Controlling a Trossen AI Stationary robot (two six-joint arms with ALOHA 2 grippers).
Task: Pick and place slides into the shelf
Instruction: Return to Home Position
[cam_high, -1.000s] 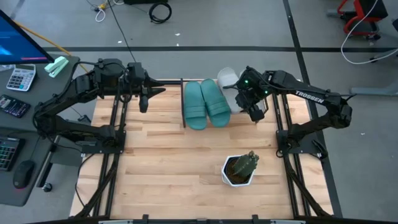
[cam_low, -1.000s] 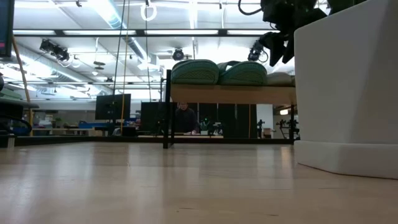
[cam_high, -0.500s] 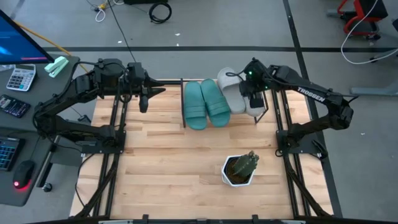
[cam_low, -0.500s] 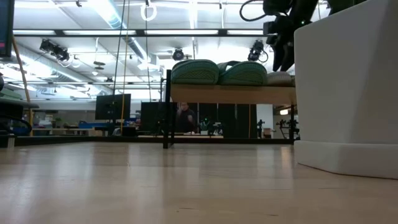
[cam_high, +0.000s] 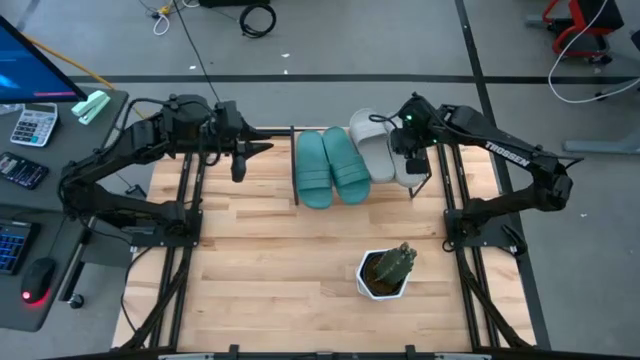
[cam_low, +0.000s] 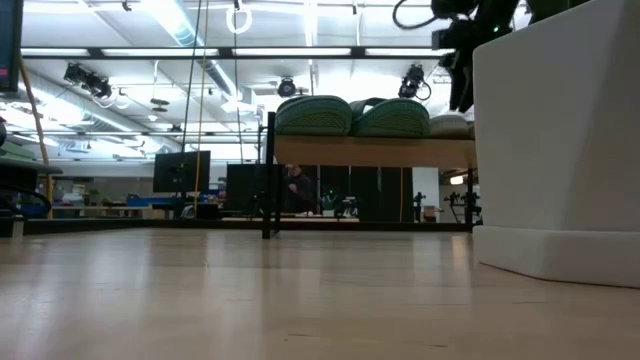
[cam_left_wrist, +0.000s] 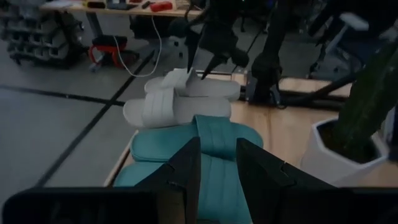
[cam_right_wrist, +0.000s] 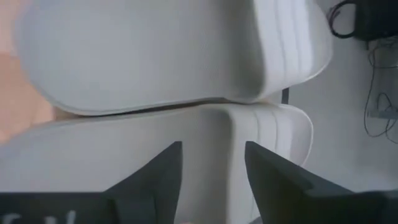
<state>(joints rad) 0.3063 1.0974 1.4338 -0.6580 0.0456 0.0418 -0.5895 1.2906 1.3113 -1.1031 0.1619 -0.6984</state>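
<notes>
**Four slides on the shelf, right gripper directly over the grey pair**

All four slides sit side by side on the shelf (cam_low: 372, 151) at the far edge of the table (cam_high: 250, 262). The teal pair (cam_high: 331, 166) takes the left half and the grey pair (cam_high: 377, 152) the right. Each slide lies with its long axis running from the near side of the table to the far side, across the shelf's length. The grey ones sit a little askew, and one pokes out past the far edge.

The right gripper (cam_high: 411, 157) hangs just above the outer grey slide. Its fingers (cam_right_wrist: 157, 176) are parted and hold nothing, and its wrist view looks straight down on the two pale soles. From across the table, its tip looks very close to the grey strap; whether it touches cannot be told.

The left gripper (cam_left_wrist: 217, 144) waits beside the shelf's left end, clear of the slides. It points along the row, with a narrow gap between its empty fingers.

With the placing apparently done, what remains is the retreat, and that turns on the right arm. The slides lie directly beneath it, so a clean exit probably means rising before swinging out to the right. A low sideways pull could catch a strap and drag the slide off the plank. The left arm has open table in front of it. The potted plant (cam_high: 385, 272) stands near the front, well away from both.
</notes>
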